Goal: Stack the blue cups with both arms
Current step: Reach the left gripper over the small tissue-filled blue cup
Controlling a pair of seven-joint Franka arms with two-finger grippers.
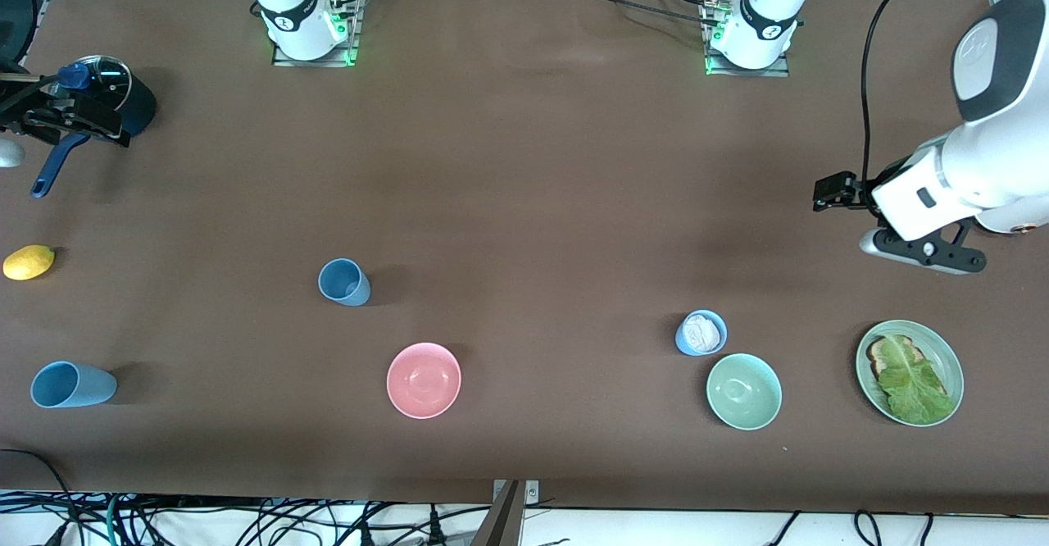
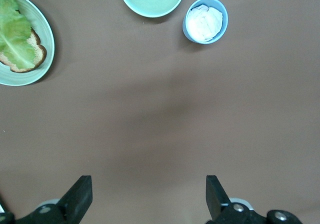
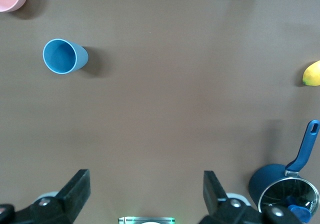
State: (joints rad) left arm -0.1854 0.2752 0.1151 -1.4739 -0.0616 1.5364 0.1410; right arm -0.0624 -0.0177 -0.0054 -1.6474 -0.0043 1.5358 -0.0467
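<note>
Altogether three blue cups (image 1: pixel 344 282) (image 1: pixel 701 333), two bowls (image 1: pixel 424 379) (image 1: pixel 743 391)

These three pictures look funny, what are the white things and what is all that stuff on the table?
They are two robot arms at a brown table. One picture looks down from high up; the other two come from cameras on each arm's wrist. The left tool and the right tool are open, holding nothing, up over bare table. On the table: two small blue cups, a dusky one and a pale one with something white inside, a longer blue cup, a pink bowl, a green bowl, a plate with bread and lettuce, a lemon and a saucepan.
</note>
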